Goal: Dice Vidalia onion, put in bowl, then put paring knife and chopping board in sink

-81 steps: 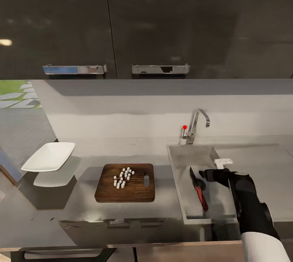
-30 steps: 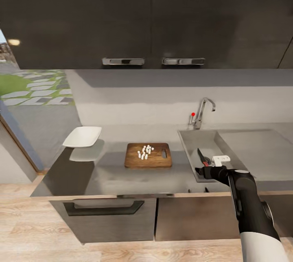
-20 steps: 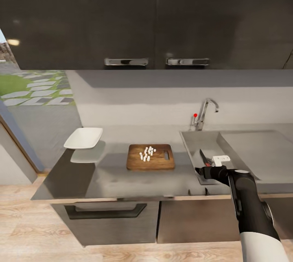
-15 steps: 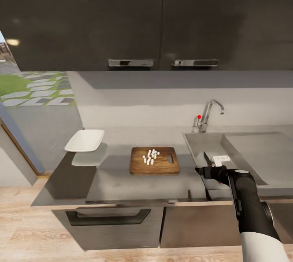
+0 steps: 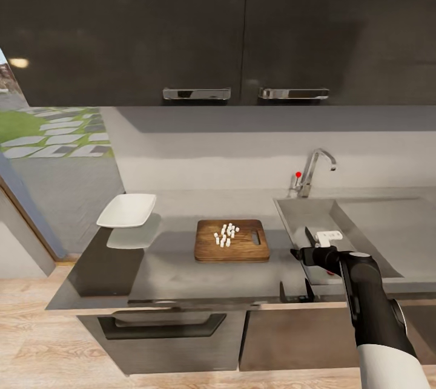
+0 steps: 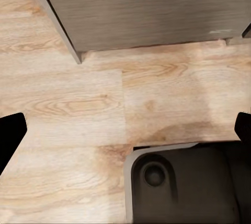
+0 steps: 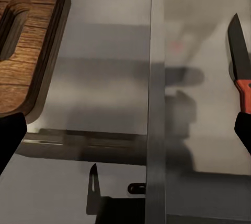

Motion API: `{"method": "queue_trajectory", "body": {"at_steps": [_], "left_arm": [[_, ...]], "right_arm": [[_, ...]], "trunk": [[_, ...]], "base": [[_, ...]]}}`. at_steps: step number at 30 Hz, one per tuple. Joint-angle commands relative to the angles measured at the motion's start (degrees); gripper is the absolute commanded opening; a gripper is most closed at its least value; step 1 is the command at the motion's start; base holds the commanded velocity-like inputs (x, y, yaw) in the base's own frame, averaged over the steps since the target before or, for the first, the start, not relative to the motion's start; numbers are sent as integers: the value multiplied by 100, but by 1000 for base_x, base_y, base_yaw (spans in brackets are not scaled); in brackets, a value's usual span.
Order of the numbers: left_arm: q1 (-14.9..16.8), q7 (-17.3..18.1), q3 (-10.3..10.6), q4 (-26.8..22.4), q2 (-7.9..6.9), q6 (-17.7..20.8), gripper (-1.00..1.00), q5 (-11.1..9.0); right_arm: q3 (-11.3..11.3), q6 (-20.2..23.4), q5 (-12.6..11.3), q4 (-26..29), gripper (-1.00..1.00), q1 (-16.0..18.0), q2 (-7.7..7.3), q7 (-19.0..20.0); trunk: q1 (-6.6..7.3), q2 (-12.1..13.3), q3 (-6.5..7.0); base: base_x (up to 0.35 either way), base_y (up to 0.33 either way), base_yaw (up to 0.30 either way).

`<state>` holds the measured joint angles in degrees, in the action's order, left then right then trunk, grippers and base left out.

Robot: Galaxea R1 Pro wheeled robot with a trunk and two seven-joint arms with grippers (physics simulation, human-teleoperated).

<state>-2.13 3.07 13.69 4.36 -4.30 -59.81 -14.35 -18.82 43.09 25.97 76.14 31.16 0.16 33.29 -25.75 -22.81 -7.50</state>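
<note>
So here's where I'm at. The onion is diced: a little heap of white cubes sits on the chopping board, which lies flat on the tabletop between the bowl and the sink. The bowl looks empty from the head view, off at the far left end of the tabletop, well apart from the board. So the dicing is done, the transfer isn't.

The paring knife is already lying in the sink, dark blade and red handle on the steel floor of the basin, clear in my right wrist view. In the head view it's mostly hidden behind my right gripper. That's one of the two put-away steps ticked off, a bit out of order I guess.

My right jaws are spread wide and hold nothing; they hang over the sink's near-left rim, with the board's corner just off to one side. My left gripper is down low, looking at the wood floor and the cabinet front, jaws also wide and empty.

Still left, as I read it: get the dice into the bowl, then put the board into the sink next to the knife. The fiddly bit will be those tiny cubes, since they could easily scatter.
</note>
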Motion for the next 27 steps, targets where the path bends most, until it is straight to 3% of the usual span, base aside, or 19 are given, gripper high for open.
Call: {"method": "queue_trajectory", "body": {"at_steps": [1,6,15,22,27], "left_arm": [[-5,37,38,12,-5,-19,100,-58],[-158,43,44,24,-81,-19,100,-54],[-892,37,41,22,-151,-19,100,-43],[-1373,36,44,19,-309,-19,100,-44],[-1470,11,-4,-11,-331,-19,100,-75]], "right_arm": [[-8,14,57,6,100,5,2,55],[-8,13,57,0,100,5,2,55],[-8,13,51,-16,100,5,6,55],[-8,14,48,-36,100,5,16,52],[-8,11,52,-43,100,5,44,47]], "trunk": [[-4,-11,-10],[-4,-11,-10],[-4,-11,-10],[-4,-11,-10],[-4,-11,-10]], "base": [[0,0,0],[0,0,0],[0,0,0],[0,0,0],[0,0,0]]}}
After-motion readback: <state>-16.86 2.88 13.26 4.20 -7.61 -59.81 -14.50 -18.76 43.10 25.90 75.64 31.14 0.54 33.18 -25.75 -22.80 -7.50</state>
